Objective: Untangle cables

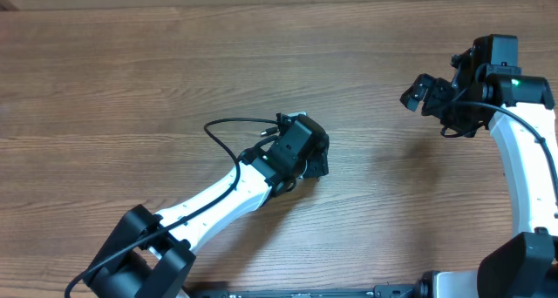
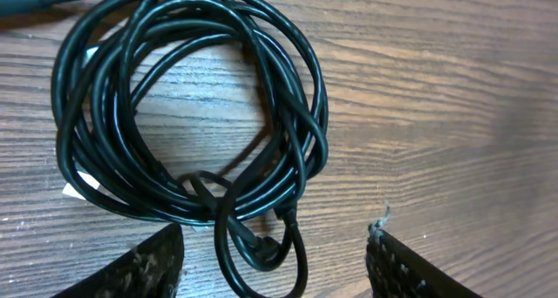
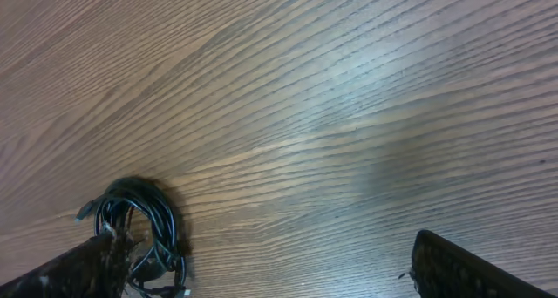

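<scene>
The cables (image 2: 183, 115) are a coil of thin black cords lying on the wooden table, filling the upper left of the left wrist view. One small loop with a plug hangs from the coil between my left gripper's (image 2: 275, 241) two fingers. That gripper is open, just above the coil and not holding it. In the overhead view the left gripper (image 1: 307, 152) covers the coil. My right gripper (image 1: 418, 93) is open and empty at the far right. The right wrist view shows a coil of black cables (image 3: 144, 221) beside its left finger, outside the open jaws (image 3: 261, 246).
The wooden table (image 1: 131, 63) fills all views. A thicker black cord (image 1: 225, 128) loops off the left arm's wrist. The right arm's white link (image 1: 523, 176) runs down the right edge.
</scene>
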`<action>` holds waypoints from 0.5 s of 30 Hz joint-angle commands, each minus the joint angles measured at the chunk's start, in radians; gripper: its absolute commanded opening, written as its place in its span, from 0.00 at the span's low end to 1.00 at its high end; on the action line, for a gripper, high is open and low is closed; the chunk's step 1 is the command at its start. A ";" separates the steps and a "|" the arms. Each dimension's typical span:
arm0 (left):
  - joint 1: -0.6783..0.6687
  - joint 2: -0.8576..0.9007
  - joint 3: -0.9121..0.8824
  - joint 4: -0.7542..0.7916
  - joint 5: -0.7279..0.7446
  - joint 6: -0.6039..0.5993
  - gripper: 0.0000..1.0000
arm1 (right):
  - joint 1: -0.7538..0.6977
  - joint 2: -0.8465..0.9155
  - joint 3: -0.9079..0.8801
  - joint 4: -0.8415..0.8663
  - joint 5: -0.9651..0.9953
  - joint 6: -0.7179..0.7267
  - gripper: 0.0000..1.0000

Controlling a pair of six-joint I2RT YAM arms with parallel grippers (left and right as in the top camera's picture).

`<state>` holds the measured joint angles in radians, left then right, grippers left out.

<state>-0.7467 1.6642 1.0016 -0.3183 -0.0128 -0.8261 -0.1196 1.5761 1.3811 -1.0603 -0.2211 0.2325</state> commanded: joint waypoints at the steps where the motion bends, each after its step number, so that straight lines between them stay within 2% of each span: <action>1: -0.012 0.047 0.021 0.002 -0.036 -0.037 0.66 | 0.000 -0.023 0.026 0.002 -0.004 0.003 1.00; 5: -0.014 0.119 0.021 0.022 -0.014 -0.063 0.63 | 0.000 -0.023 0.026 0.002 -0.004 0.003 1.00; 6: -0.014 0.137 0.021 0.035 0.005 -0.065 0.58 | 0.000 -0.023 0.026 0.002 -0.004 0.003 1.00; 7: -0.014 0.154 0.022 0.051 0.024 -0.065 0.33 | 0.000 -0.023 0.026 0.002 -0.004 0.003 1.00; 8: -0.014 0.165 0.022 0.062 0.039 -0.065 0.04 | 0.000 -0.023 0.026 0.002 -0.004 0.003 1.00; 12: -0.012 0.160 0.039 0.087 0.096 -0.042 0.04 | 0.000 -0.023 0.026 -0.005 -0.004 -0.001 1.00; 15: 0.007 0.089 0.111 0.014 0.121 0.032 0.04 | 0.000 -0.023 0.026 -0.005 -0.004 -0.005 1.00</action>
<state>-0.7517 1.8194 1.0321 -0.2695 0.0570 -0.8577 -0.1196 1.5761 1.3811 -1.0668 -0.2211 0.2317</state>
